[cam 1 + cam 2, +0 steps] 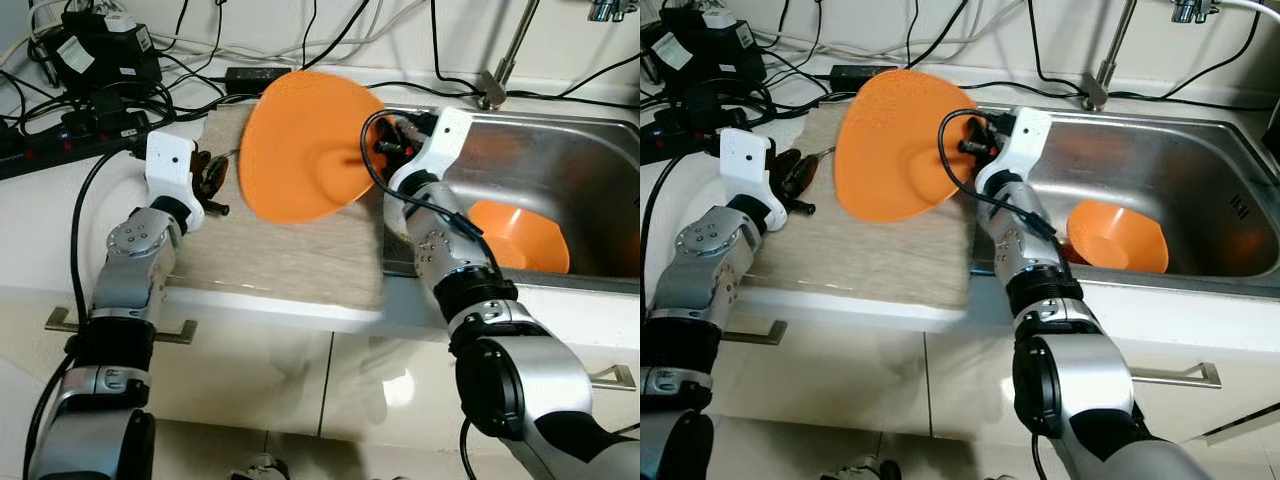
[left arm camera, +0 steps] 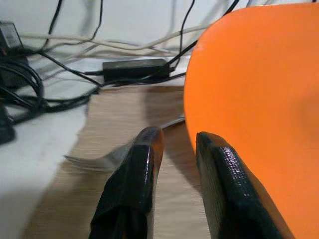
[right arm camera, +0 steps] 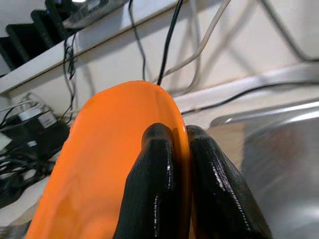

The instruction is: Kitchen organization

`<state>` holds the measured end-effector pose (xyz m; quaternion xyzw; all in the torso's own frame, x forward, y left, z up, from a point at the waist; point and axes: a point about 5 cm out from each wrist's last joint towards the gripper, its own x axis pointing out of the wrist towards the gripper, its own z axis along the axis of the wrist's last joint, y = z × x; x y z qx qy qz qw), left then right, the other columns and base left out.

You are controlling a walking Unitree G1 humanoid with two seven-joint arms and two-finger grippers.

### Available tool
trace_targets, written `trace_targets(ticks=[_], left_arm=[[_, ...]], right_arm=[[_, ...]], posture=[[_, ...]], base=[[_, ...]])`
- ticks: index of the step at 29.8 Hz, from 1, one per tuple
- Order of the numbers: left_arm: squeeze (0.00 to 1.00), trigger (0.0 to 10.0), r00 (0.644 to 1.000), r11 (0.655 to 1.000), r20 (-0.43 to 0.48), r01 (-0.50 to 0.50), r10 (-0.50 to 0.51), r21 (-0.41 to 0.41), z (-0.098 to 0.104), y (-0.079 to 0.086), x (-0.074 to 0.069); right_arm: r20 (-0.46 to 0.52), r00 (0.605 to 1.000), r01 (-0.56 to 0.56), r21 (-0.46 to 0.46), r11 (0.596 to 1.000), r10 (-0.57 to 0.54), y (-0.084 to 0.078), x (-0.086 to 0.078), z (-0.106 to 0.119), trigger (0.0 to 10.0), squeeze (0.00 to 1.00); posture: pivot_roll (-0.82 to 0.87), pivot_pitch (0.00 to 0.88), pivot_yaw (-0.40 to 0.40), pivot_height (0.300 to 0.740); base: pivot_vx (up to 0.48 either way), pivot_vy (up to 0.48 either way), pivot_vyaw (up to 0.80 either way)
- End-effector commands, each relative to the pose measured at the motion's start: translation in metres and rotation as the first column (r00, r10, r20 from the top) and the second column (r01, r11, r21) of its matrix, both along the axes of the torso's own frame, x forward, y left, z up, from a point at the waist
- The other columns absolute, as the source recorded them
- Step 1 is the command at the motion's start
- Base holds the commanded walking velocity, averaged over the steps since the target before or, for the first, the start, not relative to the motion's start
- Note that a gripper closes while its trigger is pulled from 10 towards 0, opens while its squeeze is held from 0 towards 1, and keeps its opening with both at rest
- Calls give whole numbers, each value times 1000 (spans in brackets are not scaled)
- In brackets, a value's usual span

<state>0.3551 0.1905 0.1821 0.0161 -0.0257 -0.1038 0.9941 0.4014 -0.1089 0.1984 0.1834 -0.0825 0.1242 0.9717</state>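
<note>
Two orange dishes are in play: your right gripper [image 3: 174,149] is clamped on the rim of the orange plate [image 1: 305,145], held tilted at upper centre of the frame above the beige mat [image 1: 290,265] on the table [image 1: 40,240]. The orange bowl [image 1: 520,235] sits in the sink [image 1: 600,140] at right, so I judge one dish remains. Your left gripper [image 2: 174,154] hovers slightly apart, empty, near a fork [image 2: 99,160].

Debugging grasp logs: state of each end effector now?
Left end effector: open, empty, beside the plate over the beige mat.
Right end effector: shut on the round orange plastic plate, gripping its rim.
</note>
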Motion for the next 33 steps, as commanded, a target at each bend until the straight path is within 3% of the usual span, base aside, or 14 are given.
trace_targets(ticks=[1,7,14,33], left_arm=[[0,10000,1000,999,-16,-20,19,-37,-1,-1,-3],[0,10000,992,994,-119,-57,45,-93,-25,-14,-19],[0,10000,987,991,-163,-27,6,-127,-31,-31,-34],[0,10000,984,993,-178,-10,-11,-115,-31,-39,-41]], right_arm=[[25,999,36,-57,998,-35,-10,1,5,0,0],[48,993,109,-82,991,-106,-32,2,9,0,0],[81,984,167,-128,978,-158,-46,1,13,0,0],[143,950,297,-142,944,-277,-80,1,29,0,0]], posture=[[36,0,-7,740],[30,0,3,740],[30,0,6,740],[22,0,15,740]], base=[[0,0,0],[0,0,0],[0,0,0],[0,0,0]])
